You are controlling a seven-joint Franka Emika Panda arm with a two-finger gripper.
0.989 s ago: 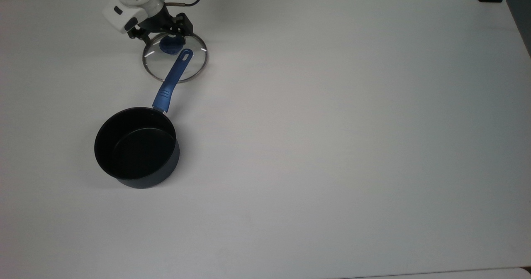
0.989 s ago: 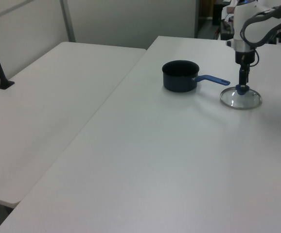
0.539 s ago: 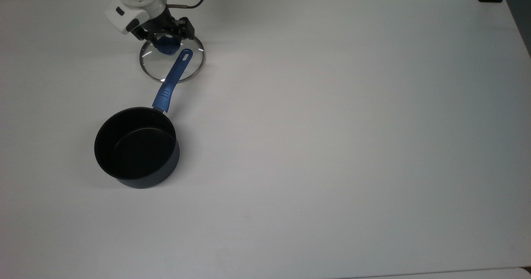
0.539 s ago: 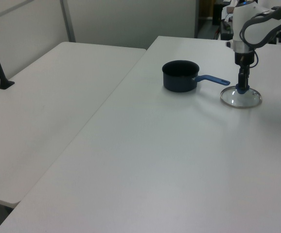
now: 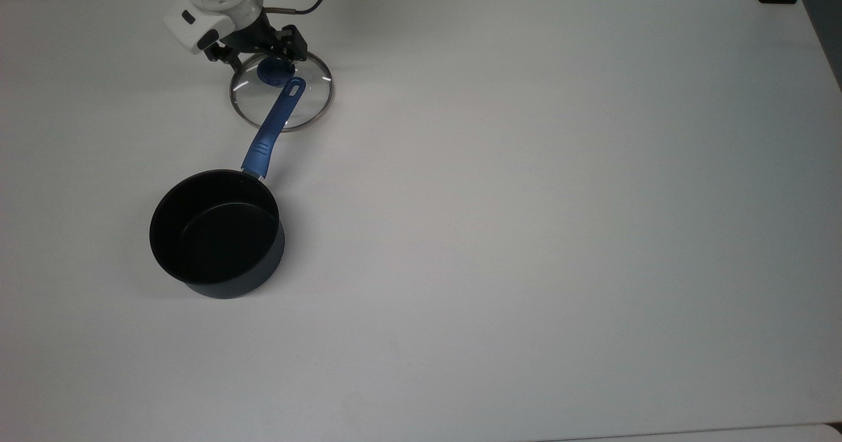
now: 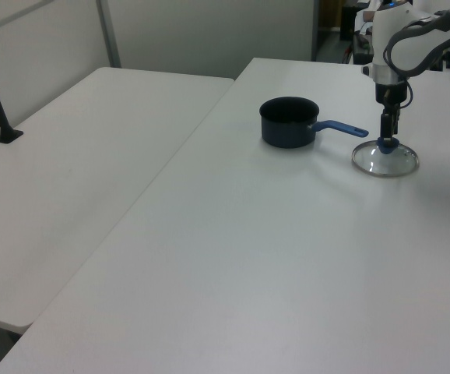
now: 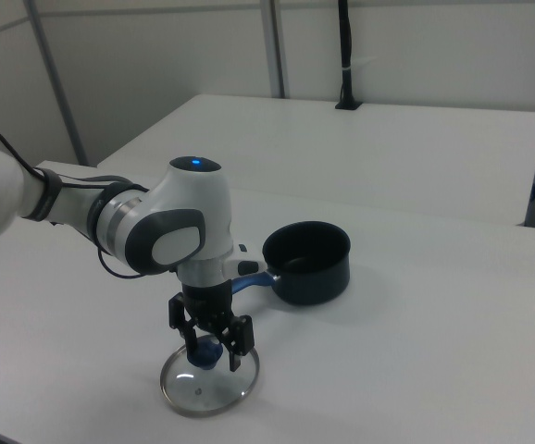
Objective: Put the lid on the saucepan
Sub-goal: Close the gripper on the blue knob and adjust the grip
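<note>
Table (image 5: 526, 231): you have one wide white top, bare except for the two task things, both toward the top view's left, so the carry between them is short and unobstructed.
Arm (image 7: 170, 231): it comes in from the top view's upper-left corner and hangs straight down over the lid, which suits a vertical pick by the knob.
Pan (image 5: 217, 231): it stands upright and open on the table, black inside showing, ready to take the lid. Its mouth is toward the top view's lower left, well apart from the lid.
Lid (image 5: 309, 103): it lies flat on the table, knob up, toward the top view's upper left near the far edge. It is not yet on the pan.
Handle (image 5: 273, 126): it points from the pan toward the lid, and in the top view its holed end overlaps the glass. You cannot tell whether it touches the lid, so I'd lift straight up before you move sideways.
Gripper (image 7: 214, 350): it is down at the knob, its fingers straddling it in the right view. They are not clenched on it, only set around it.
Knob (image 5: 276, 70): blue, at the lid's centre, and the only raised part to grasp.
</note>
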